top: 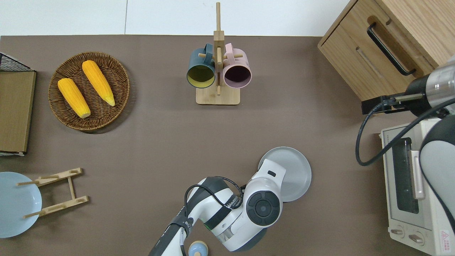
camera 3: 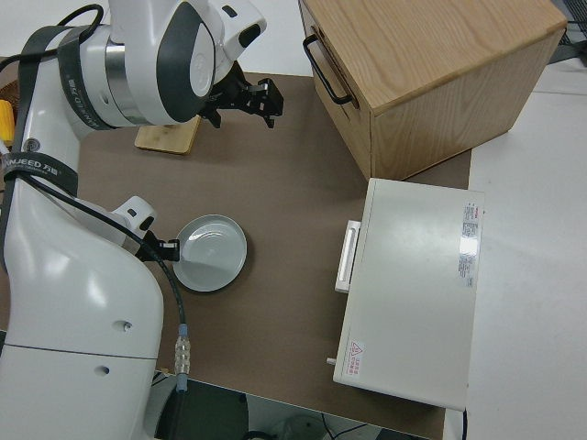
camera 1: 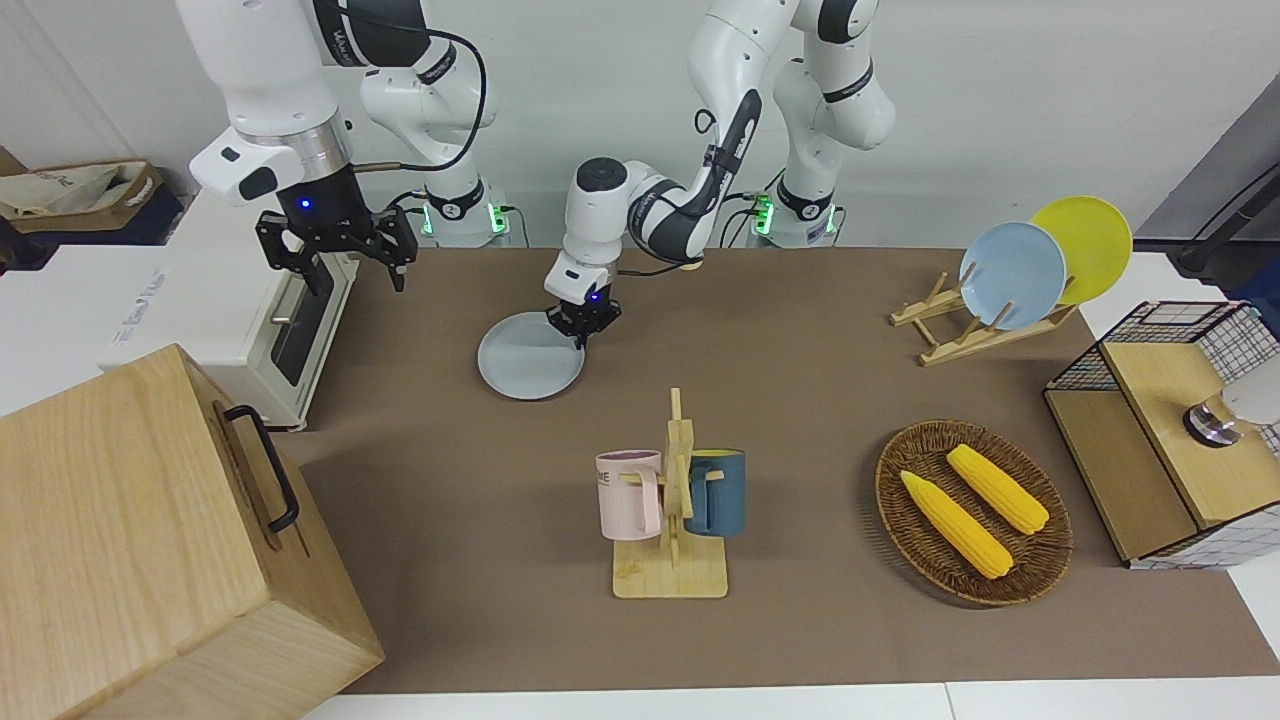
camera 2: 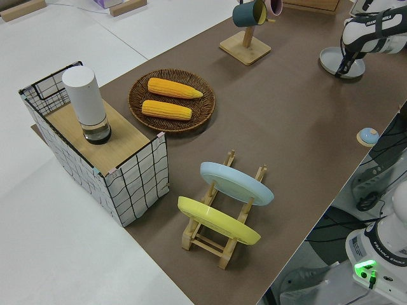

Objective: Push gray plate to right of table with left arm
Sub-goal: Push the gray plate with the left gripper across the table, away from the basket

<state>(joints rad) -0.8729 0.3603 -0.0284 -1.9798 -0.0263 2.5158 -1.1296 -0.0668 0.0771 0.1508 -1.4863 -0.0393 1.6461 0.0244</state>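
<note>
The left gripper is down at the edge of the gray plate, on the rim nearest the robots and toward the left arm's end of the table. Its fingers look close together with nothing between them, though whether the tips touch the rim cannot be told. The plate lies flat on the table, and in the overhead view the arm's wrist hides part of it. Near the robots' edge of the table, toward the left arm's end from the gripper, is a small blue knob-like thing. Toward the right arm's end from the plate stands a white toaster oven, with a wooden drawer box farther out. Farther from the robots than the plate stands a mug rack with a pink mug and a dark blue mug. Well apart, toward the left arm's end, sit a basket with two corn cobs and a plate rack holding a blue plate and a yellow plate. The right gripper is parked, its fingers spread with nothing held.
</note>
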